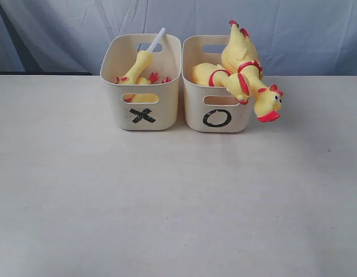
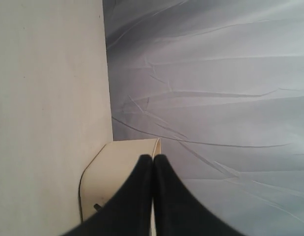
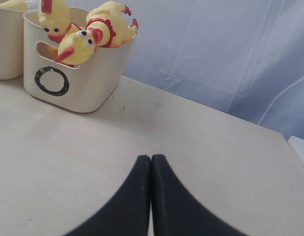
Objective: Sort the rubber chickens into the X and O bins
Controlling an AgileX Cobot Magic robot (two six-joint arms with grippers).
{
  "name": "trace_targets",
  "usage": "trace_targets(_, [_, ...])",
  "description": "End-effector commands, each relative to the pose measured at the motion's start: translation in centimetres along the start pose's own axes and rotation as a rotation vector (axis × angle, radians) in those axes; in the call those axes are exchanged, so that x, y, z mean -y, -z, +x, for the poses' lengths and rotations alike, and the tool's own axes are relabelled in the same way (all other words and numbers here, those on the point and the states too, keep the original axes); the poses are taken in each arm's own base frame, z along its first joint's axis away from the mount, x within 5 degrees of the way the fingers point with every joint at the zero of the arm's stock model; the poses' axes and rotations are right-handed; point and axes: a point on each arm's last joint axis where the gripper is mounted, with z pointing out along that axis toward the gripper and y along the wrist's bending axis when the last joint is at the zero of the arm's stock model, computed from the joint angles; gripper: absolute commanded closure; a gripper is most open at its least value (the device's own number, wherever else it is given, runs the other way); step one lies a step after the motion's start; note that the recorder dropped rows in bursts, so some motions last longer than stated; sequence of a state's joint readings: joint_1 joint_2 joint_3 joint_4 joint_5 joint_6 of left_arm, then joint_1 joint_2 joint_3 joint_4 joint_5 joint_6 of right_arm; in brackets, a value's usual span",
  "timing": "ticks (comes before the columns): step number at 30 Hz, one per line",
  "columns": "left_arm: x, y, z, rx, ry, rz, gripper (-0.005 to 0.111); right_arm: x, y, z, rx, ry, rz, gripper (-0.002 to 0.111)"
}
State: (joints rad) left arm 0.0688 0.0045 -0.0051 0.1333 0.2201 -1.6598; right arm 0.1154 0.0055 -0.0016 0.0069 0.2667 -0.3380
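Two cream tubs stand side by side at the back of the table. The X bin (image 1: 143,99) holds the head-neck piece with its white tube (image 1: 145,57) and a headless body (image 1: 145,81). In the O bin (image 1: 215,104) (image 3: 75,81) lie two whole chickens: both hang their heads over the rim, one with its body upended, feet up. My left gripper (image 2: 152,157) is shut and empty, with one bin's (image 2: 112,169) side past its tips. My right gripper (image 3: 151,157) is shut and empty over bare table, apart from the O bin. Neither gripper shows in the exterior view.
The pale table (image 1: 166,202) stretches wide in front of the bins. A wrinkled grey-blue cloth backdrop (image 1: 293,29) hangs behind the table's far edge. The table's right edge (image 3: 289,140) shows in the right wrist view.
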Motion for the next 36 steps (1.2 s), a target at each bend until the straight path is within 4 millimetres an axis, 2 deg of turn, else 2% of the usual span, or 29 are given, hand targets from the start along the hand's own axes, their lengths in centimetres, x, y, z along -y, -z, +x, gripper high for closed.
trace_targets(1, [0.0, 0.0, -0.1, 0.014, -0.07, 0.016, 0.106, 0.0, 0.0, -0.1, 0.015, -0.003, 0.009, 0.109])
trace_targets(3, [0.0, 0.0, -0.2, 0.027, -0.214, 0.016, 0.106, 0.0, 0.0, -0.1, 0.015, -0.003, 0.009, 0.109])
trace_targets(4, [0.0, 0.0, -0.3, 0.036, -0.351, 0.014, 0.106, 0.0, 0.0, -0.1, 0.015, -0.003, 0.009, 0.109])
trace_targets(6, [0.1, 0.0, -0.4, 0.051, -0.628, 0.014, 0.106, 0.0, 0.0, -0.1, 0.013, -0.003, 0.008, 0.109])
trace_targets(7, [0.3, 0.0, -0.4, 0.058, -0.845, 0.023, 0.106, 0.0, 0.0, -0.1, 0.013, -0.003, 0.008, 0.109])
trace_targets(10, [0.9, 0.1, -0.1, 0.091, -1.312, 0.093, 0.106, 0.0, 0.0, -0.1, 0.013, -0.003, 0.008, 0.109])
trace_targets(12, [1.2, 0.1, -0.1, 0.113, -1.505, 0.111, 0.106, 0.0, 0.0, -0.1, 0.013, -0.003, 0.008, 0.109])
trace_targets(14, [1.2, 0.1, 0.0, 0.125, -1.615, 0.114, 0.106, 0.0, 0.0, -0.1, 0.013, -0.003, 0.008, 0.109])
trace_targets(26, [0.5, 0.0, -0.3, 0.077, -1.626, 0.025, 0.106, 0.0, 0.0, 0.1, -0.005, -0.003, 0.002, 0.109])
trace_targets(31, [-0.1, 0.0, -0.3, 0.035, -1.558, -0.019, 0.106, 0.0, 0.0, 0.2, -0.013, -0.005, -0.001, 0.109])
trace_targets(36, [-0.1, 0.0, -0.3, 0.031, -1.542, -0.016, 0.106, -0.1, 0.0, 0.2, -0.019, -0.208, -0.001, 0.109])
